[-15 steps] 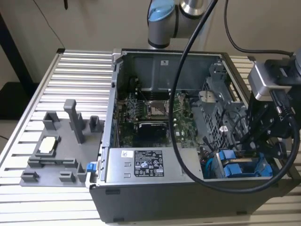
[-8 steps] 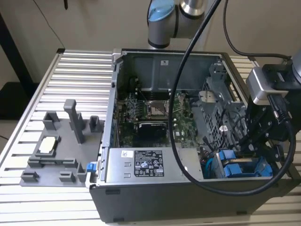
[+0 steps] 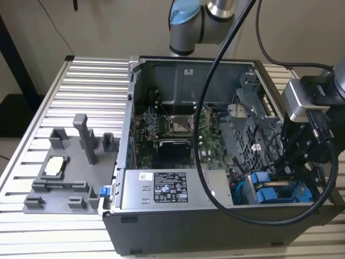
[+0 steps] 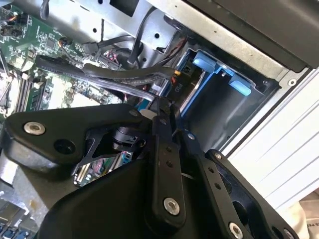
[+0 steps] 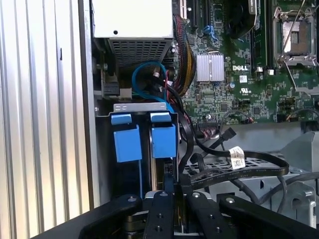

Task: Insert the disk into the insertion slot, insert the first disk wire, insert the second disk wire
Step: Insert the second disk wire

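The insertion slot (image 3: 280, 193) is the drive bay in the case's corner, at the exterior view's lower right; its metal rim (image 5: 142, 106) carries blue fittings. The disk's blue carrier (image 5: 163, 141) sits down in the bay beside a second blue fitting (image 5: 127, 143). My gripper (image 3: 294, 167) hangs right over the bay's end. In both wrist views its fingers (image 5: 164, 209) stand close together, shut on the end of a black disk wire (image 5: 187, 149) that loops away over the drive cage. The fingertips (image 4: 160, 107) are just off the bay's connector end (image 4: 179, 87).
A grey labelled power-supply box (image 3: 170, 189) lies next to the bay. The motherboard (image 3: 172, 127) fills the case floor. Loose black cables (image 5: 239, 172) and a blue cable (image 5: 144, 74) crowd the bay. A grey fixture (image 3: 64, 167) stands on the slatted table (image 3: 81, 81).
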You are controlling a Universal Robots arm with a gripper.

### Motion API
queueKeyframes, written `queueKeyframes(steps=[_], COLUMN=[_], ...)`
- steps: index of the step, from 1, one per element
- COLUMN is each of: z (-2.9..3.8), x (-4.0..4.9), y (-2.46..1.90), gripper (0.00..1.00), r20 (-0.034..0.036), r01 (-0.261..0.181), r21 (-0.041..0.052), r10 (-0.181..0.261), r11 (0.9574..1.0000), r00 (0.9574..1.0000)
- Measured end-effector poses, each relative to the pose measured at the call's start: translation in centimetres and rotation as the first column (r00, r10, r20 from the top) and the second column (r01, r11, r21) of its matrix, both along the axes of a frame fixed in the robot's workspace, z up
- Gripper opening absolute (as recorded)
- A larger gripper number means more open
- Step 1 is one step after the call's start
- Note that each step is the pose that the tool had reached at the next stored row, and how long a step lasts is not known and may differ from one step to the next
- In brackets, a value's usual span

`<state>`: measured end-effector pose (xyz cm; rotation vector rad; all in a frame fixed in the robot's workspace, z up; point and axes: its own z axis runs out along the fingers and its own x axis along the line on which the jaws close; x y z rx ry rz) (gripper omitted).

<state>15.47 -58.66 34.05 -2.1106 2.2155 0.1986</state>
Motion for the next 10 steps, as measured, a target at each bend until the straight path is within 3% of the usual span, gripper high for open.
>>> queueKeyframes(steps=[10], z=[-0.52], x=[0.01], y=[-0.08], gripper=[0.16], r20=[-0.0002], r01=[0.001], r21=[-0.0004], r10=[-0.001], r11=[1.0000], r00=[1.0000])
